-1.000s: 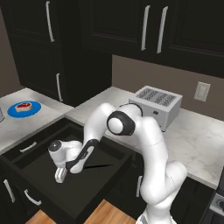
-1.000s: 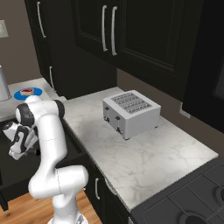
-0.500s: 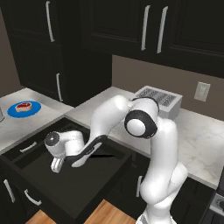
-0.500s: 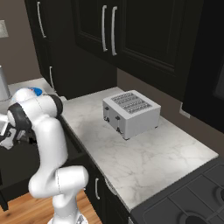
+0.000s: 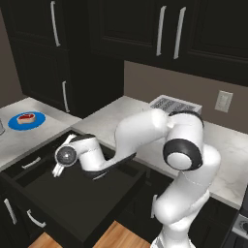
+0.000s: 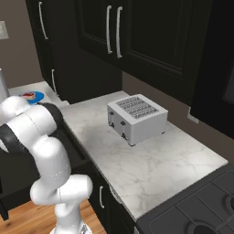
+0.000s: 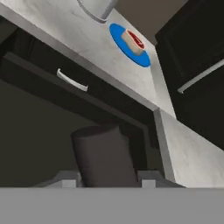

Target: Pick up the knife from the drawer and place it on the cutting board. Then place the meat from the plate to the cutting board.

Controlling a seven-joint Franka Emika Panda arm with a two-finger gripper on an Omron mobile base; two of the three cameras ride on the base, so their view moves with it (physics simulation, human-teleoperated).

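Gripper (image 5: 58, 169) is seen at centre left of the left base view, low inside the open drawer (image 5: 72, 203); its fingers are clamped on a dark object. Meat (image 5: 26, 117) lies on the blue plate (image 5: 14, 123) at far left. Knife placement cannot be determined.

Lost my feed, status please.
Tool low over open drawer, gripping a dark object. Meat on plate. Nothing seen blocking.
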